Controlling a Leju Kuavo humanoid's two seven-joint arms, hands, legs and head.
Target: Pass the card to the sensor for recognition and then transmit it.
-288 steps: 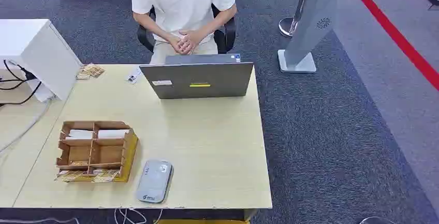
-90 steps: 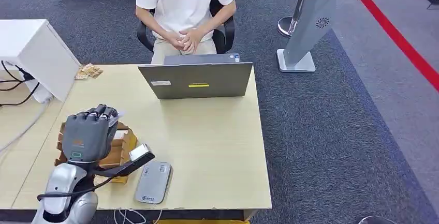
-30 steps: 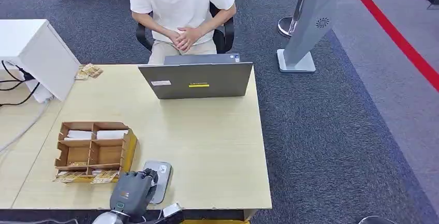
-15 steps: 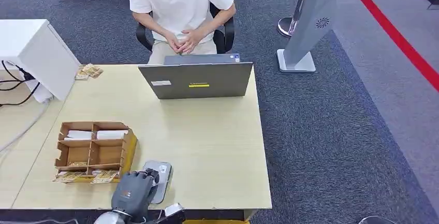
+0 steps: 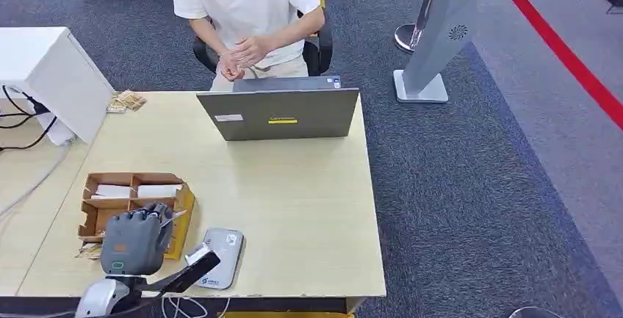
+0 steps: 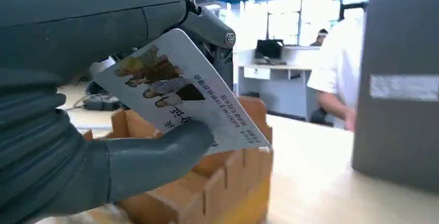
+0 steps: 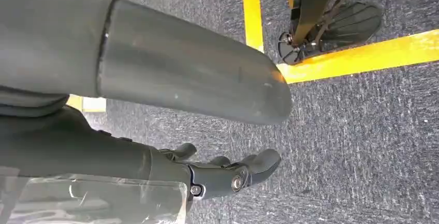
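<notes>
White card pinched between thumb and fingers of left hand above the box — sensor just beside; right hand hangs empty, fingers loosely spread.

I'm counting one laptop, one grey sensor pad, one wooden divider box, one person seated. One card is showing in the left hand. White slips lying in the box: two (rear compartments).
</notes>
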